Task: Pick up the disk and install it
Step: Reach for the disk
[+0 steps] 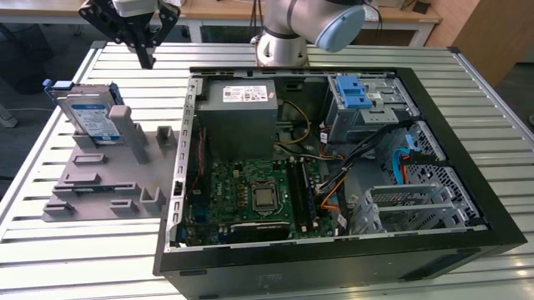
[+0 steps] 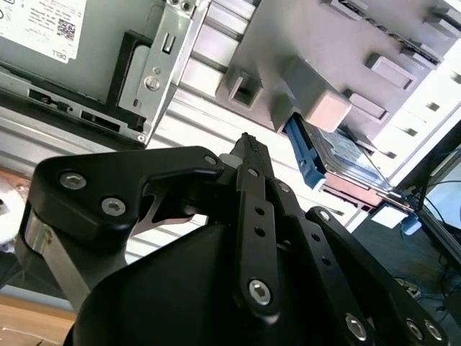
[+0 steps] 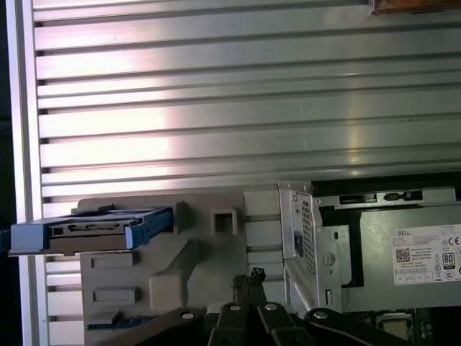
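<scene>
The disk [image 1: 90, 117] is a silver hard drive with a blue-and-white label and blue side rails. It stands on edge in the far slot of a grey holder [image 1: 100, 181], at the exterior view's left. My gripper [image 1: 149, 61] hangs above the table behind the holder, a little toward the exterior view's right of the disk. It is shut and holds nothing. In the second wrist view the closed fingertips [image 2: 248, 144] point toward the holder, with the disk's blue rail [image 2: 302, 157] just past them. The first wrist view shows the disk [image 3: 94, 231] edge-on, away from the gripper [image 3: 253, 275].
An open black computer case [image 1: 467, 206] lies on the slatted metal table [image 1: 84, 262]. Inside it are a grey power supply [image 1: 242, 100], a motherboard [image 1: 259, 194] and a drive bay with a blue latch [image 1: 354, 97]. The arm's base [image 1: 282, 47] stands behind the case.
</scene>
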Robot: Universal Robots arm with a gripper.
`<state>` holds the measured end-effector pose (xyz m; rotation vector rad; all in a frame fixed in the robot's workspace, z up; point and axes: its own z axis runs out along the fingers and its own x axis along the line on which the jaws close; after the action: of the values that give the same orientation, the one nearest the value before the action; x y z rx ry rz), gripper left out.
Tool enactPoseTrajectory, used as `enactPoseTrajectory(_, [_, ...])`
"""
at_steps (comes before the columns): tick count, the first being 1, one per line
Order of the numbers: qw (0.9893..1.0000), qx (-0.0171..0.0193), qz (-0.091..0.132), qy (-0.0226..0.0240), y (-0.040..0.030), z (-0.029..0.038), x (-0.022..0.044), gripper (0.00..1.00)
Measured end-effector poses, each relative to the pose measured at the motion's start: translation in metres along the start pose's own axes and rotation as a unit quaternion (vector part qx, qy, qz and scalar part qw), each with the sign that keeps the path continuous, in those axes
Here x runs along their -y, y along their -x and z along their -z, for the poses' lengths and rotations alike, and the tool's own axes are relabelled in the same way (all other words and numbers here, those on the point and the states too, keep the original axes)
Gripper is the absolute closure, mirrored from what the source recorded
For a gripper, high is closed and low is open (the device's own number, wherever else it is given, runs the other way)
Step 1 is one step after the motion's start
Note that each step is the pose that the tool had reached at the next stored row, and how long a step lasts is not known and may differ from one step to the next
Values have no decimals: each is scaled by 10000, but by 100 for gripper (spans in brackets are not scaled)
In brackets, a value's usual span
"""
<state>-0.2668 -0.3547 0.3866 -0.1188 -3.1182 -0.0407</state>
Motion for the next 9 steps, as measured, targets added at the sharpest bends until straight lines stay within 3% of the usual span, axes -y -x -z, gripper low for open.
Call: enactPoseTrajectory(9, [10000,-39,-1,-3,-253,-22,-6,89])
